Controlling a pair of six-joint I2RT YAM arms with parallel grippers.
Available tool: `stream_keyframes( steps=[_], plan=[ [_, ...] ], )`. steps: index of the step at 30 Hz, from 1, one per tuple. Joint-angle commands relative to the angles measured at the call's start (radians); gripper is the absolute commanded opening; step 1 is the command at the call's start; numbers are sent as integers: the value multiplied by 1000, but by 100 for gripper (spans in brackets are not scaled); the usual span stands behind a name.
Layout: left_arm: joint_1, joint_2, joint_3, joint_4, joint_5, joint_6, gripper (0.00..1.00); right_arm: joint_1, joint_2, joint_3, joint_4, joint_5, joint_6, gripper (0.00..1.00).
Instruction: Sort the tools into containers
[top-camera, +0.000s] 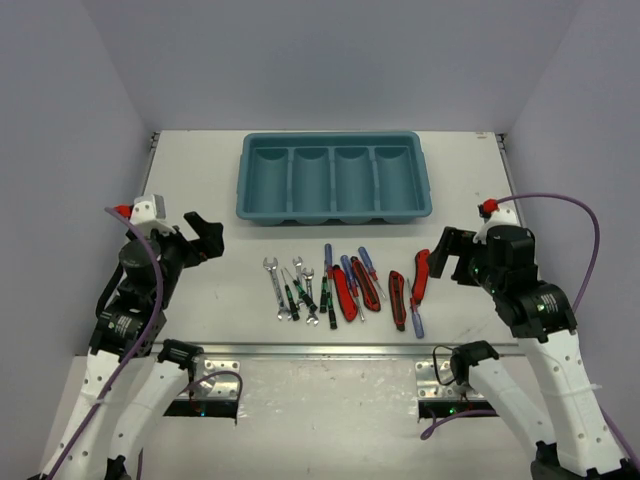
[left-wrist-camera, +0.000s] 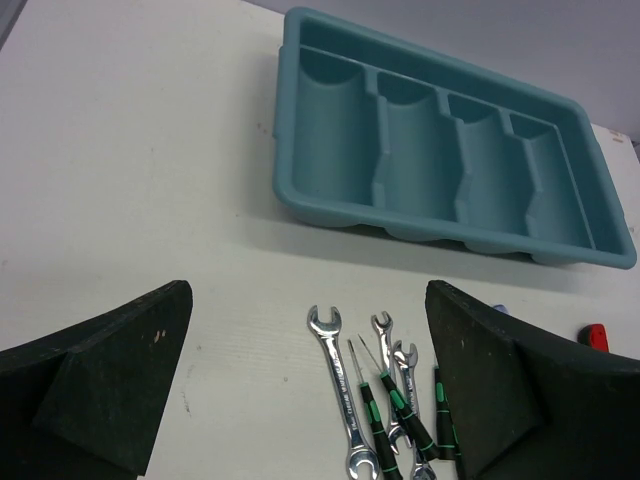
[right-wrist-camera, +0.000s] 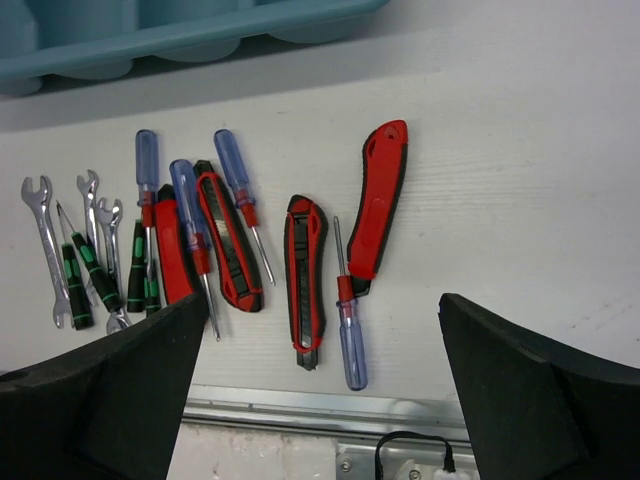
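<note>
Gaping empty, left pincer (top-camera: 207, 238) and right pincer (top-camera: 452, 256) flank tools (top-camera: 340, 286) lying before tray (top-camera: 335, 213).

White arm links (top-camera: 565, 390), black joints (top-camera: 135, 268), wide black fingers (left-wrist-camera: 100, 390), purple cables (top-camera: 550, 196), red caps (top-camera: 489, 207).

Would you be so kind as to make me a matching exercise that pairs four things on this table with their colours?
Things:
1. tray
2. leftmost wrench
3. rightmost utility knife
4. screwdriver beside it

Colours:
A. silver
B. blue handle
C. teal
D. red and black

Pairs: 1-C, 2-A, 3-D, 4-B
</note>
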Motion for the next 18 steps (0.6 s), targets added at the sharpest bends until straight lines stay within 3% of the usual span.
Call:
stream_keyframes(
  steps=[1,7,18],
  plan=[
    [-11,-1,0,43,-5,-5,100,-4,16,31,17,50,9,99],
    [-11,-5,-6,49,-6,-6,100,-5,38,9,84,32,15,99],
    [-35,42,-9,48,15,-5,100,-5,592,107,221,215,21,96]
  ],
)
